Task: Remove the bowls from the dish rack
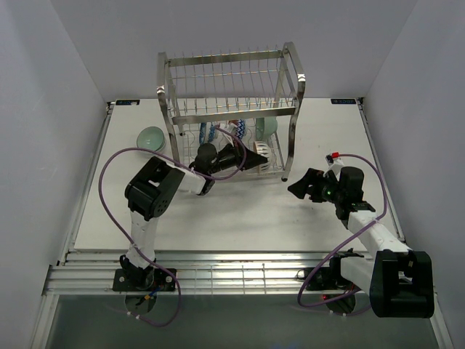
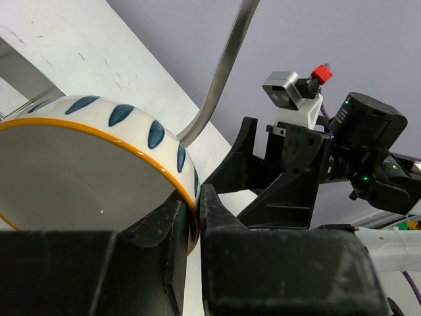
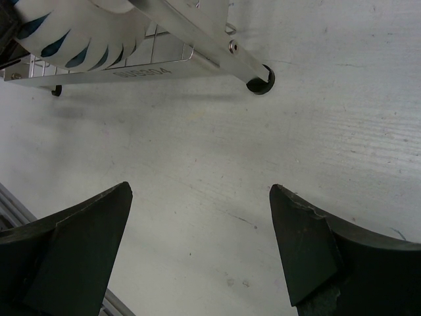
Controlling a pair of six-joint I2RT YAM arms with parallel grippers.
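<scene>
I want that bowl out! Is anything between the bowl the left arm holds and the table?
Nothing visible in front. The left gripper pinches the blue-leaf bowl at the dish rack, lower front, with the table lying nearer. The right gripper stands off to the right.

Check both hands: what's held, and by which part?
Left hand pinches the blue-leaf bowl by its orange rim, one finger inside, one outside. Right hand is open and holds nothing.

White tabletop [image 1: 240, 218], plain pale grey walls [image 1: 43, 87] on three sides, metal slats [image 1: 240, 276] along near edge
</scene>
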